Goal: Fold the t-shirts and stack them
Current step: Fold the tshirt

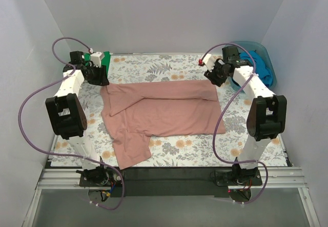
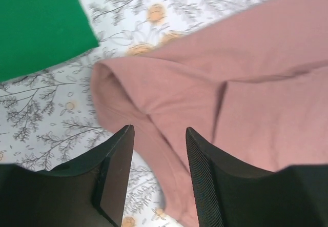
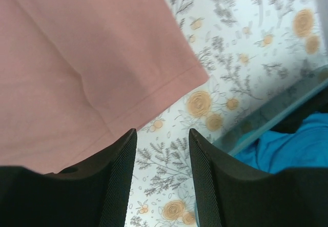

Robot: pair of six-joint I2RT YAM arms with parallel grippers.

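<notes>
So at this point the pink t-shirt point(image 1: 164, 109) was lying mostly flat in the middle of the tabletop point(image 1: 205, 147), already doubled over lengthwise by the look of it, with a diagonal crease across the top layer and one sleeve point(image 1: 130, 147) flopping out toward the near-left corner. Its long axis ran left to right across the floral cover: hem end on the robot's right, collar and sleeve end on the left. The left claw point(image 2: 156, 135) hung spread apart right over the far-left corner of the shirt, nothing between its fingers, and the right claw point(image 3: 163, 135) was just as released, sitting just off the far-right hem corner point(image 3: 197, 76) over bare cover. Looked like both arms were lining up on the far edge for the next fold. To do it well, each claw would probably want to pinch through both layers right at its corner, lift evenly, and keep the edge taut so the crease doesn't skew; that loose sleeve likely needs tucking in first or it'll stick out of the bundle. The green t-shirt point(image 1: 105, 59) sat folded at the far-left corner, and the blue t-shirt point(image 1: 261, 65) was bunched up in the teal tub point(image 1: 269, 53) on the far right.
</notes>
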